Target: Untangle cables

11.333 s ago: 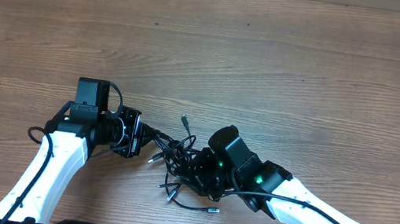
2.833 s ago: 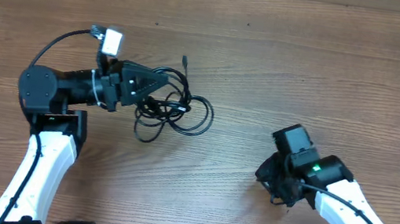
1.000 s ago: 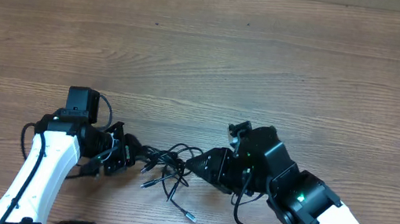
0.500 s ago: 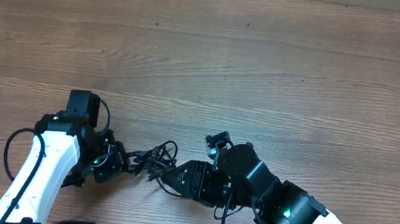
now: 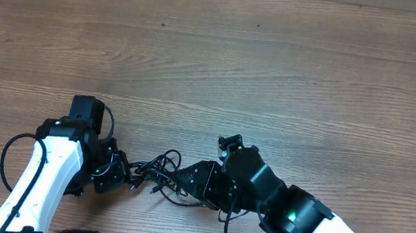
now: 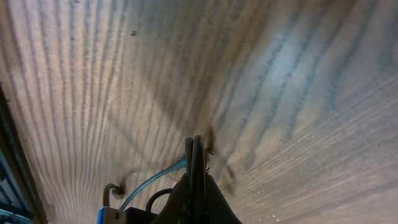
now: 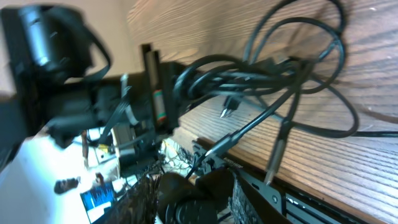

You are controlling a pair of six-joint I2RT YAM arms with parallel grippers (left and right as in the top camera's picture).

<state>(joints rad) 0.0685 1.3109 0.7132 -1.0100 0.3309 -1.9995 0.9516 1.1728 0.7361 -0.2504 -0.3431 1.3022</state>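
Observation:
The cables [image 5: 157, 170] form a small knot of thin black cords low on the table, between my two grippers. My left gripper [image 5: 123, 172] is shut on the knot's left end. Its fingertips [image 6: 198, 146] are pressed together over bare wood in the left wrist view. My right gripper [image 5: 183, 181] reaches in from the right and is part open around a black lump of cable [image 7: 189, 190] between its padded fingers [image 7: 239, 196]. In the right wrist view, looped cables [image 7: 273, 74] with silver plug ends run from my jaws over to the left gripper [image 7: 177, 81].
The wooden table [image 5: 281, 70] stretches away beyond the arms. Its front edge [image 7: 323, 205] lies just below the cables, with a black rail under it. The left arm [image 5: 50, 176] and the right arm [image 5: 300, 221] come in from the bottom.
My left gripper moved left and down, and the cable knot has bunched up tighter. The loose plug that lay below it no longer shows.

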